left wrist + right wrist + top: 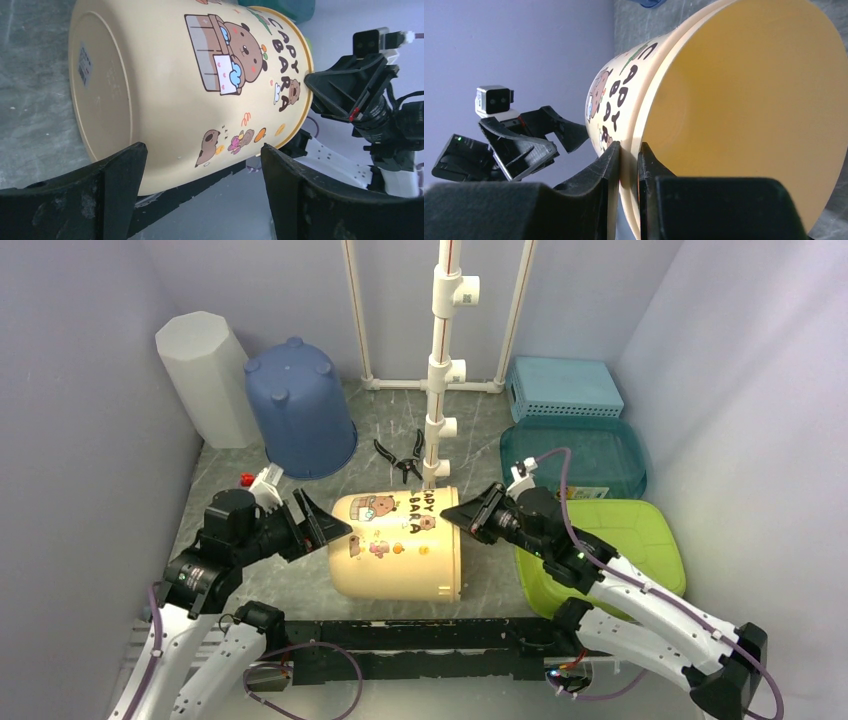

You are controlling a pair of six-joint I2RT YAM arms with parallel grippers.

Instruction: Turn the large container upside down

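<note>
The cream container (400, 545) lies on its side at the centre of the top view, with its mouth toward the right. The right gripper (628, 150) is clamped on its rim, one finger inside. The left gripper (325, 522) stands wide apart by the base at the left. Whether it touches the container cannot be made out. Both wrist views cut the container off.
</note>
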